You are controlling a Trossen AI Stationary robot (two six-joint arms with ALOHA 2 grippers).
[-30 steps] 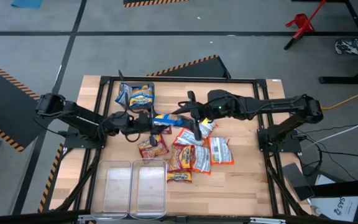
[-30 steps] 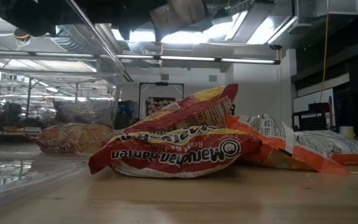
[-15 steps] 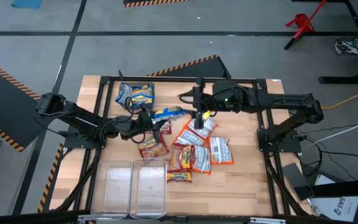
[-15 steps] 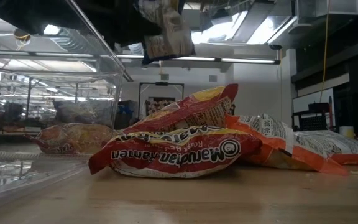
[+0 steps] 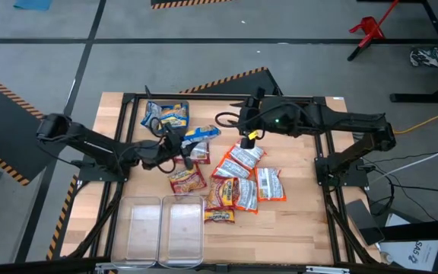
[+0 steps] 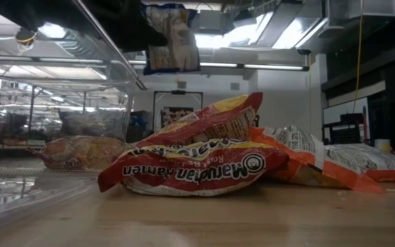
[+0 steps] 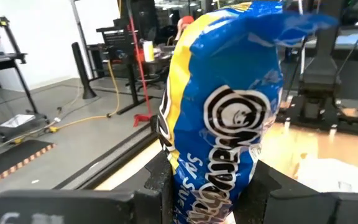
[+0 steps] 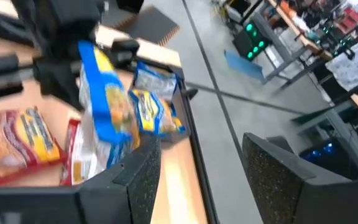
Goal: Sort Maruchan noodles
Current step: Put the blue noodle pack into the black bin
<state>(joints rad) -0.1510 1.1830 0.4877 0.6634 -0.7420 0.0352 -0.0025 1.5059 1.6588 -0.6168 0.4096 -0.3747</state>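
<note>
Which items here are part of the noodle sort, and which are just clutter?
Part of the job:
- blue Maruchan packet clamped in the left gripper, lifted
- blue packets at the table's far edge
- red and orange packets piled mid-table
- two clear bins, near edge
- right gripper, open, holding nothing

Lying about:
- red stand on the floor
- yellow cable

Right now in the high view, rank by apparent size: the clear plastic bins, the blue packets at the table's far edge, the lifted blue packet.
1. Clear plastic bins, largest.
2. Blue packets at the far edge.
3. Lifted blue-and-yellow packet, seen partly edge-on, so its rank is unsure.
</note>
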